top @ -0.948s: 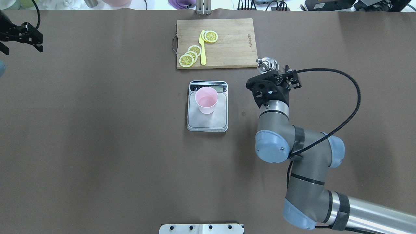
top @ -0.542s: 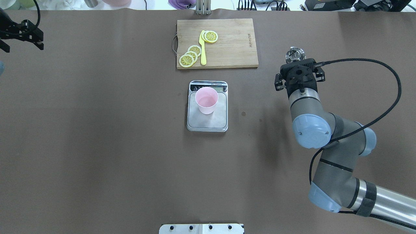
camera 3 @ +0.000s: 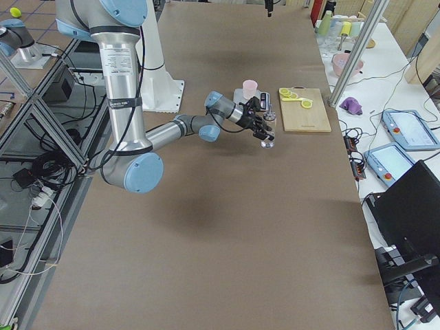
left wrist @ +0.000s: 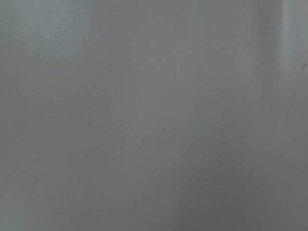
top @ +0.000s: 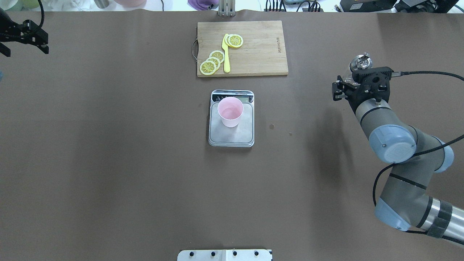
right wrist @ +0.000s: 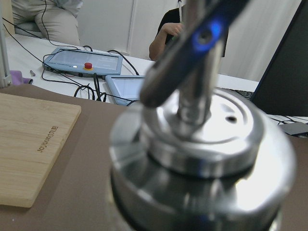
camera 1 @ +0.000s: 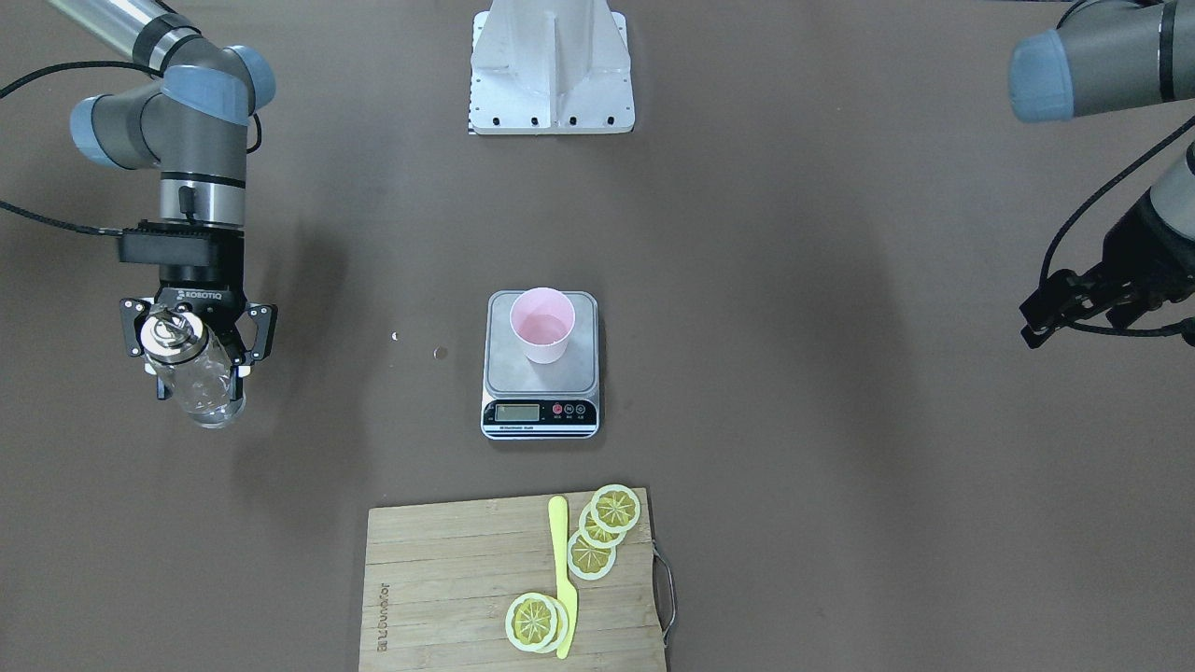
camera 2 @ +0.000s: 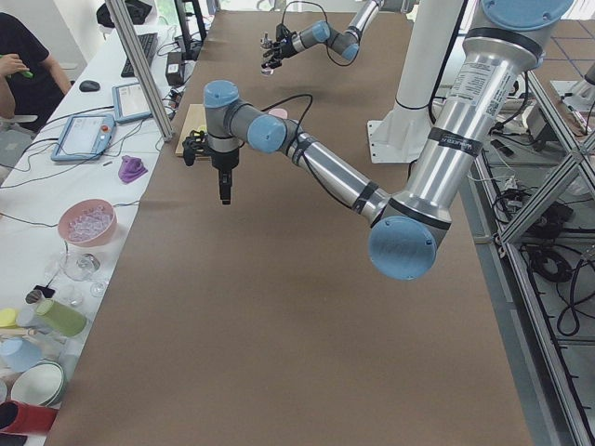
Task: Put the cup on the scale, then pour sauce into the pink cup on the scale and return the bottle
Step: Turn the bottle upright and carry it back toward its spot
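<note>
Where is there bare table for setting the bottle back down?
Bare brown table surrounds the right gripper gripping the clear glass bottle with silver spout cap, across to the silver-grey digital scale. Crowded: the centre, with the pale pink cup on the scale and the wooden cutting board beyond.

Right end effector (camera 1: 199, 376) clamps bottle (camera 1: 207, 399); left end effector (top: 25, 50) spread, aloft.

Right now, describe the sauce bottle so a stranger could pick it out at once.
Start at the wooden cutting board at the brown table's far edge, then look to the robot's right. There the right arm's black claw is shut on a small clear glass bottle, the only see-through thing there, topped by a shiny silver pour-spout cap.
</note>
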`<action>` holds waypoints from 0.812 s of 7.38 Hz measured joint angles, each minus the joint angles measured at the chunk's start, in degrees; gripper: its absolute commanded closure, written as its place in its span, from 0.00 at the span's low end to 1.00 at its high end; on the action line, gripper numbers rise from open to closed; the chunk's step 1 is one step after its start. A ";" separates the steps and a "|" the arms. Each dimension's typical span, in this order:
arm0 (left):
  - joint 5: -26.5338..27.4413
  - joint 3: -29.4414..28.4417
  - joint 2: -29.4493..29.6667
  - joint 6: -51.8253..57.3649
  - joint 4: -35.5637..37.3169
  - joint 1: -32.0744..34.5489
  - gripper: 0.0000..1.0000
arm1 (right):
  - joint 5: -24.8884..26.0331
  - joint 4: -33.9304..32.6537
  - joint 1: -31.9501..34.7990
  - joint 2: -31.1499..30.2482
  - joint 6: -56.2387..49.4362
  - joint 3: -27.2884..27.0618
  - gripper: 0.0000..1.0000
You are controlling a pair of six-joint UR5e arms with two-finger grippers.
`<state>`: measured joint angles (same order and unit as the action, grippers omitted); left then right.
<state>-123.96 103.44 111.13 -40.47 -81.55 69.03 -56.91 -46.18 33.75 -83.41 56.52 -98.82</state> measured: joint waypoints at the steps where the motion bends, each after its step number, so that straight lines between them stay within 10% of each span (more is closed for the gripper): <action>1: 0.02 0.55 -0.09 -0.08 0.09 0.00 0.02 | -3.24 4.31 1.90 -0.76 0.81 2.64 1.00; 6: 0.30 1.41 -0.12 -1.98 0.09 -0.18 0.02 | -16.10 8.64 8.67 -1.58 1.34 9.37 1.00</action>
<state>-123.66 104.86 111.01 -42.45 -81.46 68.85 -73.01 -37.54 42.43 -84.99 57.86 -89.45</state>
